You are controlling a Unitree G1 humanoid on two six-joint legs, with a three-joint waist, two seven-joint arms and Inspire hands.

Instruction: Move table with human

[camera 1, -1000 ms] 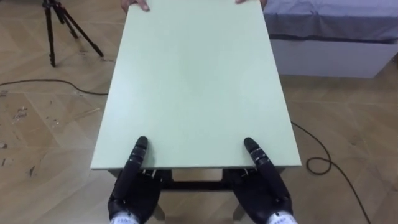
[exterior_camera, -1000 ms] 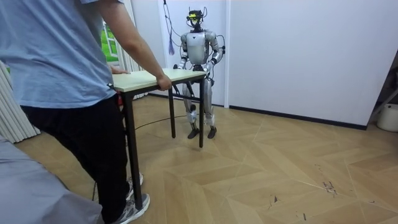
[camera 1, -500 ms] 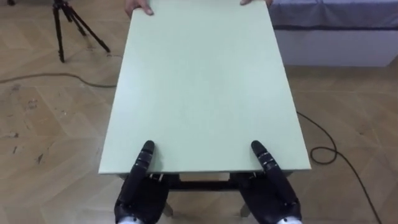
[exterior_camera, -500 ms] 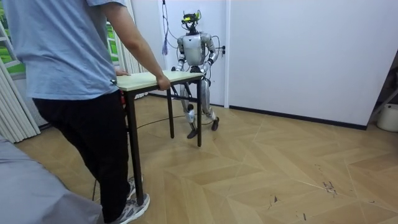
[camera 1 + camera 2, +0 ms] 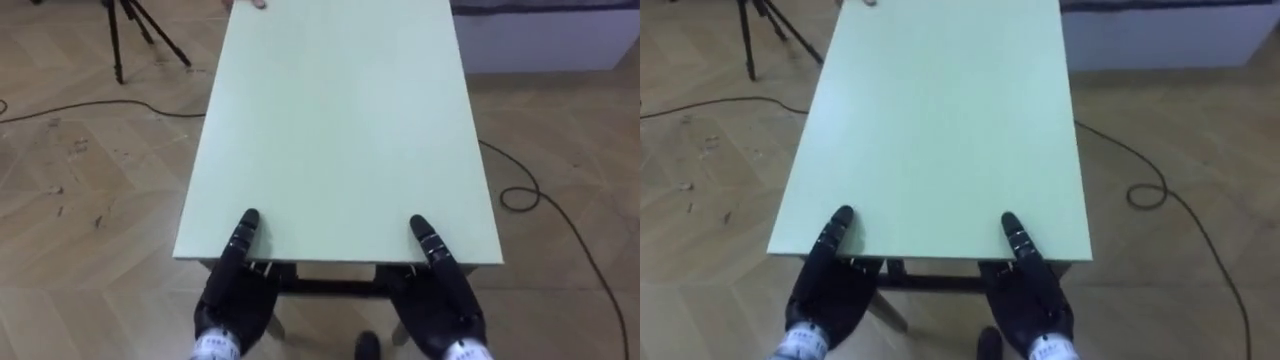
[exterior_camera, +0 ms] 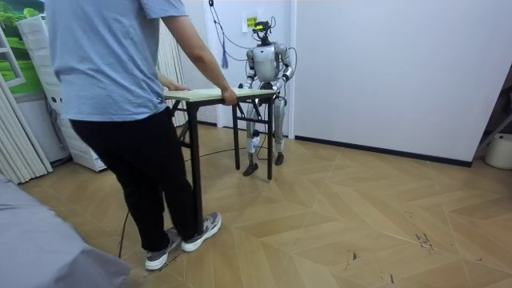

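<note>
A pale green rectangular table [image 5: 340, 120] stretches away from me, carried between me and a person. My left hand [image 5: 235, 295] grips its near edge at the left, thumb lying on top and fingers under the board. My right hand [image 5: 440, 300] holds the same edge at the right in the same way. A person's hand [image 5: 250, 3] rests on the far edge. In the room view the person [image 6: 136, 104] stands at the far end of the table [image 6: 216, 94] with a hand [image 6: 230, 98] round its edge, and I stand at the other end near the white wall.
A black tripod [image 5: 135, 30] stands on the wood floor to the far left. A dark cable [image 5: 540, 200] loops on the floor to the right. A white bed base [image 5: 550, 40] lies at the far right. Curtains [image 6: 16, 136] hang at the room view's left.
I have stepped back with the table while the person stepped forward. The bed and tripod have slid toward the top of the eye view. Both hands keep their hold.
</note>
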